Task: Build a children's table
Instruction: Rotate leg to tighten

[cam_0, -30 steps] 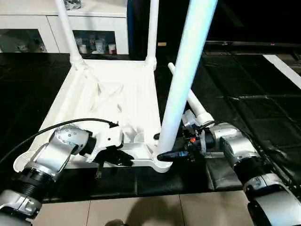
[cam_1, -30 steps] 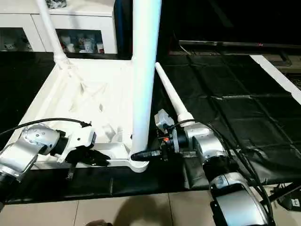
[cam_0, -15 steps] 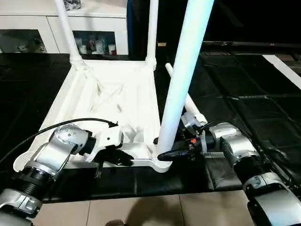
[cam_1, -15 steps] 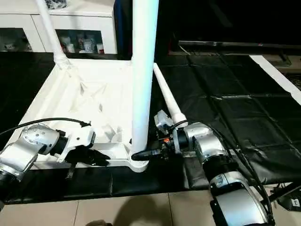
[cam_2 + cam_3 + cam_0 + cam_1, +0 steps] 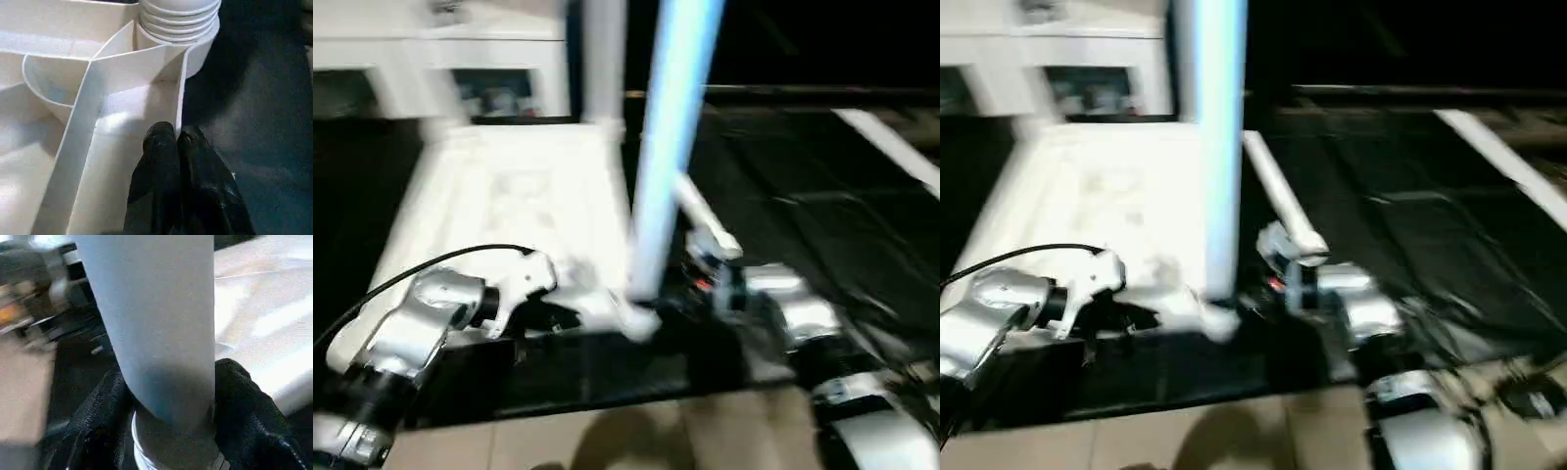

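A white children's table top (image 5: 519, 196) lies upside down on a black floor mat (image 5: 803, 186), its ribbed underside facing up. One long white leg (image 5: 671, 127) stands upright in the corner socket of the top nearest the robot, on its right side. A second upright leg (image 5: 603, 59) rises from the far corner on that same side. A loose leg (image 5: 1278, 201) lies flat on the mat just beside the top's right edge, running away from the robot.

The right gripper (image 5: 166, 416) is at the base of the near upright leg — its two black fingers (image 5: 244, 416) sit on opposite sides of the tube, closed around it just above the ribbed collar where the leg enters the socket.

The left gripper (image 5: 177, 139) has its fingers closed on the top's thin white edge wall, close to the same corner socket.

Behind the table top stands a white cabinet (image 5: 460, 69) with glass doors. Beige floor tiles (image 5: 636, 436) show at the near edge of the mat.
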You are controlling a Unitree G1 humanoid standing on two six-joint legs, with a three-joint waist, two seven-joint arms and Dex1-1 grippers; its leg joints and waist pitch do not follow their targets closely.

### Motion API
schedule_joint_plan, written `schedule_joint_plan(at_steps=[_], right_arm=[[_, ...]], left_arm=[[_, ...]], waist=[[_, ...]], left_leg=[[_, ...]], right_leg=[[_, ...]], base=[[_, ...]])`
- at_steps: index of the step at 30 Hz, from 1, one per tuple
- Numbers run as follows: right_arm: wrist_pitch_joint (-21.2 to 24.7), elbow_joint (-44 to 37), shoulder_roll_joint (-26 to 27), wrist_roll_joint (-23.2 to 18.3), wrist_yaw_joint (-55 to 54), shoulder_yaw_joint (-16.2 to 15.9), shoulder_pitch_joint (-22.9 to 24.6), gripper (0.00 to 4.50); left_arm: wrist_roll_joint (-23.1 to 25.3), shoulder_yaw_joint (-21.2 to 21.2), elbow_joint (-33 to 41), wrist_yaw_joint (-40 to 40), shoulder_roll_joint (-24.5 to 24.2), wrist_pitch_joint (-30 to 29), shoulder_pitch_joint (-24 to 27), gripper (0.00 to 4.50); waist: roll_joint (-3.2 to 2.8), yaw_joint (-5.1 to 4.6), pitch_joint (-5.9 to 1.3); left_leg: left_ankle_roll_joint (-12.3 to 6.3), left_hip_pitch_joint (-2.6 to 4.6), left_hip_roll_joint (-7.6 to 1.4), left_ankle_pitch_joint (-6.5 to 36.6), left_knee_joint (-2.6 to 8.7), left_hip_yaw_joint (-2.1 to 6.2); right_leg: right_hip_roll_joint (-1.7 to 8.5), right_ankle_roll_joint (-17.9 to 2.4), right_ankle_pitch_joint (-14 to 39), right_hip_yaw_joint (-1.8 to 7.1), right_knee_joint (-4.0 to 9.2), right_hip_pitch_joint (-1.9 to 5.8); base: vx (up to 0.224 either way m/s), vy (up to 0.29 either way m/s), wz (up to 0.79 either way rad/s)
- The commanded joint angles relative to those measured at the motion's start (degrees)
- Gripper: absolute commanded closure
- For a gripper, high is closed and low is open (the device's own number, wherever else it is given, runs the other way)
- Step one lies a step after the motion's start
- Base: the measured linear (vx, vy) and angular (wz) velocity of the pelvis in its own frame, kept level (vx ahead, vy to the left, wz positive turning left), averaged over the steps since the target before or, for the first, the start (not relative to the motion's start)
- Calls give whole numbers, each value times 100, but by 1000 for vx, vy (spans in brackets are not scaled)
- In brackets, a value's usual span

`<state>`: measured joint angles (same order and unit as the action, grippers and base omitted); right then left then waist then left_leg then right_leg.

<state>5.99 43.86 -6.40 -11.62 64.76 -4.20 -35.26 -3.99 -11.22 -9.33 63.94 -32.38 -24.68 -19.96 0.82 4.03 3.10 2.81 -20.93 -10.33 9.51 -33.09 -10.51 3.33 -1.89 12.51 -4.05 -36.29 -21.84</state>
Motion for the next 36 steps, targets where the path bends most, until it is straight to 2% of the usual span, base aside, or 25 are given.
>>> schedule_joint_plan(at_steps=[1,2,4,5,7,8,9,10,12,13,15,19,21,23,26,27,28,29,30,31,32,33,36], right_arm=[[376,499,416,-95,-1085,144,-52,237],[360,660,565,-124,-1494,249,-131,238],[347,839,690,-147,-1889,344,-225,238],[299,1156,891,-158,-2651,515,-408,238],[303,1421,1039,-192,-3214,692,-581,238],[302,1445,1056,-191,-3270,710,-598,238],[211,1576,1135,-41,-3518,673,-702,238],[211,1576,1135,-41,-3518,673,-702,238],[50,1535,1148,297,-3539,455,-684,238],[56,1522,1163,304,-3458,460,-667,238],[48,1510,1162,304,-3401,474,-639,169],[-104,1555,1115,317,-3315,458,-648,158],[-285,1604,1050,349,-3299,455,-657,126],[-391,1561,943,339,-3106,452,-617,117],[-519,1480,791,365,-2831,403,-548,82],[-598,1385,677,390,-2519,360,-477,77],[-675,1270,555,396,-2196,314,-399,77],[-712,1181,465,373,-1947,296,-345,65],[-688,939,267,230,-1350,285,-230,52],[-684,916,248,216,-1292,284,-219,43],[-592,620,-31,38,-560,245,-104,38],[-587,611,-41,32,-537,243,-101,31],[-418,297,-441,-157,351,152,-39,12]], left_arm=[[-72,11,430,-447,352,-531,106,450],[-38,41,506,-665,516,-704,99,450],[4,73,532,-894,697,-836,65,450],[63,88,540,-1260,1021,-1016,-28,450],[122,87,458,-1652,1337,-1108,-178,450],[126,87,451,-1700,1372,-1122,-196,450],[197,5,264,-1953,1592,-1089,-404,450],[197,5,264,-1953,1592,-1089,-404,450],[268,-119,155,-2018,1655,-1043,-546,450],[281,-124,153,-2023,1662,-1075,-558,450],[345,-151,113,-1992,1617,-1047,-573,450],[404,-155,97,-1866,1486,-1061,-526,450],[446,-180,74,-1780,1363,-987,-493,450],[445,-213,21,-1658,1219,-876,-477,450],[405,-244,-42,-1478,1068,-768,-465,450],[393,-260,-81,-1380,981,-679,-456,450],[398,-298,-121,-1229,881,-503,-441,450],[401,-333,-153,-1111,802,-373,-430,450],[428,-394,-221,-884,632,-141,-404,450],[431,-400,-228,-863,616,-120,-401,450],[423,-448,-319,-564,436,105,-388,450],[422,-450,-323,-552,430,116,-388,450],[362,-544,-453,-58,197,477,-397,450]], waist=[[-32,14,-289],[-34,-43,-281],[-31,-67,-272],[-31,-121,-269],[-37,-148,-265],[-6,-162,-263],[-15,-162,-263],[-28,-137,-264],[-16,-123,-272],[-11,-119,-277],[-19,-115,-275],[-23,-90,-284],[-23,-69,-292],[-20,-61,-293],[-27,-3,-316],[-25,7,-319],[3,29,-325],[-13,51,-338],[-18,84,-344],[-13,102,-341],[-40,121,-351],[-22,142,-348],[-32,172,-337]], left_leg=[[155,35,-332,1711,442,212],[165,47,-328,1721,428,212],[136,38,-315,1742,424,221],[157,40,-313,1768,424,220],[176,69,-302,1913,417,232],[177,64,-304,1920,423,234],[176,95,-301,2027,419,226],[181,157,-294,2182,405,215],[179,135,-301,2205,419,222],[173,132,-307,2181,423,221],[141,129,-310,2166,433,216],[120,119,-306,2084,425,209],[104,102,-312,1953,433,206],[74,109,-316,1927,433,194],[3,103,-319,1646,414,173],[-15,113,-324,1586,414,168],[-63,96,-321,1469,400,156],[-135,74,-317,1290,400,165],[-203,89,-331,1228,388,156],[-240,81,-327,1170,385,155],[-248,92,-337,1094,383,154],[-290,82,-341,1088,381,152],[-265,75,-356,1164,386,149]], right_leg=[[599,-1026,2110,322,564,201],[608,-1020,2224,333,580,187],[604,-950,2374,329,613,192],[594,-931,2434,327,614,180],[594,-876,2573,326,644,160],[586,-871,2549,324,649,163],[568,-865,2489,330,658,131],[559,-845,2533,332,690,80],[562,-842,2397,340,678,101],[559,-853,2306,344,667,105],[546,-917,2075,351,646,107],[562,-964,2020,361,644,125],[556,-1012,1797,358,619,140],[550,-1037,1690,364,611,140],[556,-1094,1365,371,586,167],[547,-1127,1251,370,575,160],[546,-1159,1047,369,558,185],[541,-1177,853,359,527,216],[536,-1179,693,358,518,213],[530,-1190,605,354,511,220],[532,-1258,451,349,487,218],[525,-1249,419,338,486,241],[529,-1277,589,325,491,241]], base=[[0,0,0],[0,0,0],[0,0,0],[0,0,0],[0,0,0],[0,0,0],[0,0,0],[0,0,0],[0,0,0],[0,0,0],[0,0,0],[0,0,0],[0,0,0],[0,0,0],[0,0,0],[0,0,0],[0,0,0],[0,0,0],[0,0,0],[0,0,0],[0,0,0],[0,0,0],[0,0,0]])
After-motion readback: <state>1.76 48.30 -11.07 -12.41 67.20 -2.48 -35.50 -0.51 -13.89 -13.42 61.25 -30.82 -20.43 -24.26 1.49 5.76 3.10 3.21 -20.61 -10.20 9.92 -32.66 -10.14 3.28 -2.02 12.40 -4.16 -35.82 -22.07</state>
